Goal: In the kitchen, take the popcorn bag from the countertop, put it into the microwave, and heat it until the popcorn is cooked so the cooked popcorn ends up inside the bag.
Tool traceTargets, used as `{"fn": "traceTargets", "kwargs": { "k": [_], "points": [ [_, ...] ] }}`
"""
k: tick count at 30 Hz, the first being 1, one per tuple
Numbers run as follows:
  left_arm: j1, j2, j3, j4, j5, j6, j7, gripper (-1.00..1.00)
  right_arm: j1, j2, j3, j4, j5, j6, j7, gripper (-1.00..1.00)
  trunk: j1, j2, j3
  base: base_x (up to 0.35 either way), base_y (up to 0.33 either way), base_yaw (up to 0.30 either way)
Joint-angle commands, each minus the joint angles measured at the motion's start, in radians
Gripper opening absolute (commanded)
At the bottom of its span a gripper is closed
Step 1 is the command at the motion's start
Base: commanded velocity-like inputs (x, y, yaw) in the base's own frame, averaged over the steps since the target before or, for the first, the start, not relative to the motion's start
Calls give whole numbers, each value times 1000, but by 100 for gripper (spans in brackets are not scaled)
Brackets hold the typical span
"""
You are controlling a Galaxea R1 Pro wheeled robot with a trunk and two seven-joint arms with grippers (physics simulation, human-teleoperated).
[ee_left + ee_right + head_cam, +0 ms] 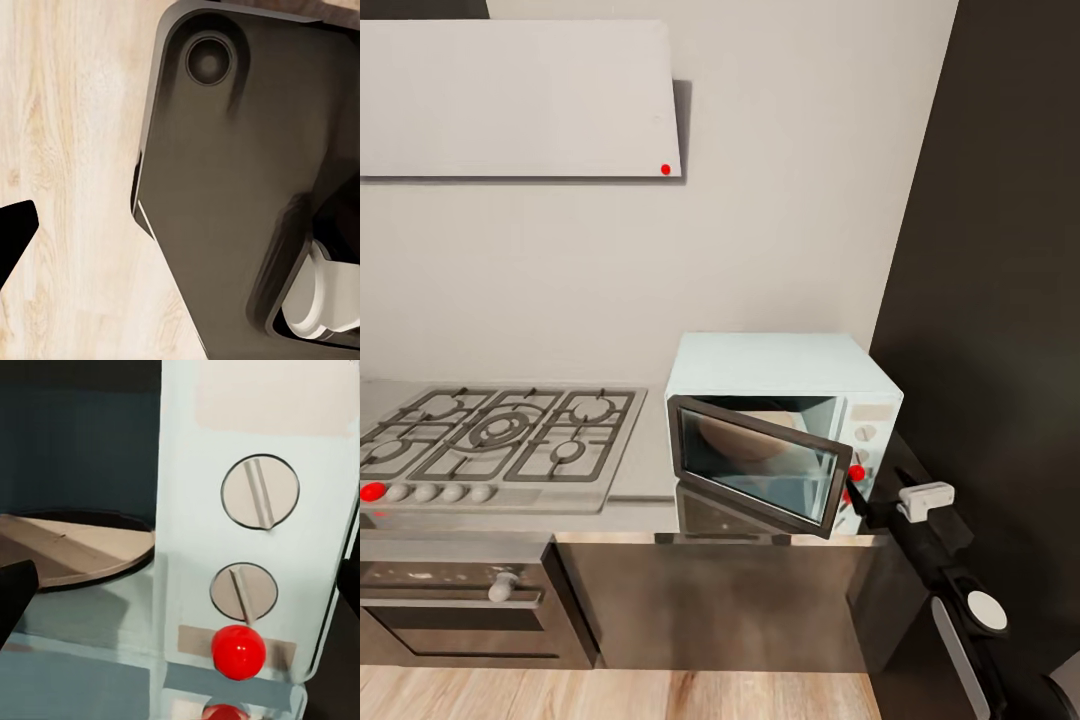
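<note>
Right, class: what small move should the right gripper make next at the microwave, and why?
Probably swing the door wider. It hangs only part open across the mouth of the microwave, the right gripper sits open by its free edge, and the part of the turntable in view looks bare.

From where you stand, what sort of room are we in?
Most likely a home kitchen. A gas hob is set into the grey countertop, a flat white hood hangs on the wall above it, and a mint-blue microwave sits beside it with its door partly open.
</note>
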Motion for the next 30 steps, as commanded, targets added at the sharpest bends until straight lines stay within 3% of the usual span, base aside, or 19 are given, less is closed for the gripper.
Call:
{"fn": "traceTargets", "kwargs": {
  "k": [1, 8, 13, 21, 28, 30],
  "points": [
    [-1, 0, 3, 0, 1, -1, 0, 100, 0, -1, -2, 1, -8, -1, 13, 100, 0, -1, -1, 0, 0, 0],
    [-1, 0, 3, 0, 1, -1, 0, 100, 0, -4, 4, 1, -7, -6, 30, 100, 0, -1, -1, 0, 0, 0],
    [-1, 0, 3, 0, 1, 0, 0, 100, 0, -4, 4, 1, -7, -7, 95, 100, 0, -1, -1, 0, 0, 0],
    [-1, 0, 3, 0, 1, -1, -1, 100, -1, -4, 6, 1, -3, -7, 124, 100, 0, -1, -1, 62, 0, 0],
    [-1, 0, 3, 0, 1, -1, 0, 100, 0, -4, 7, 1, 1, -7, 194, 100, 0, -1, -1, 5, 0, 0],
    [-1, 0, 3, 0, 1, 0, -1, 100, 0, -5, 7, 1, 18, -7, 213, 100, 0, -1, -1, 0, 0, 0]
  ]
}}
